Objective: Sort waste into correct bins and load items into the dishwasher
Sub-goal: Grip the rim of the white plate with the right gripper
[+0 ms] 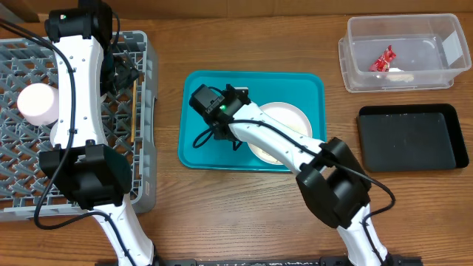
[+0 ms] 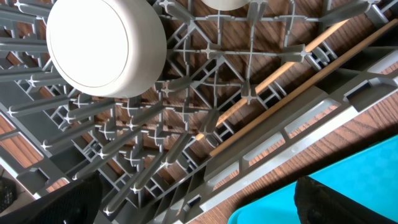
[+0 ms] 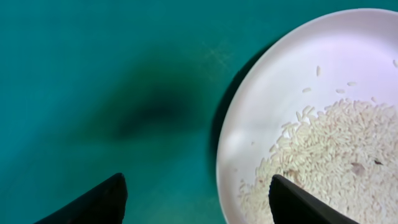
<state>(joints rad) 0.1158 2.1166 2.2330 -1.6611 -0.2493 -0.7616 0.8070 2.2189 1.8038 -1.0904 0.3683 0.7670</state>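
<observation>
The grey dish rack (image 1: 22,59) stands at the left and holds an upturned pink bowl (image 1: 37,103), which looks pale in the left wrist view (image 2: 102,46). Wooden chopsticks (image 2: 292,81) lie on the lattice near the rack's right wall. My left gripper (image 2: 199,208) is open and empty above that wall. The white plate (image 1: 292,118) sits on the teal tray (image 1: 199,148) with rice crumbs (image 3: 336,162) on it. My right gripper (image 3: 196,199) is open and empty over the plate's left rim (image 3: 249,124). The red wrapper (image 1: 383,59) lies in the clear tub (image 1: 355,44).
The shallow black tray (image 1: 410,137) lies at the right, below the clear tub. A second pale round thing (image 2: 227,3) shows at the top edge of the left wrist view. Bare wooden table lies between the rack and the teal tray (image 2: 348,186).
</observation>
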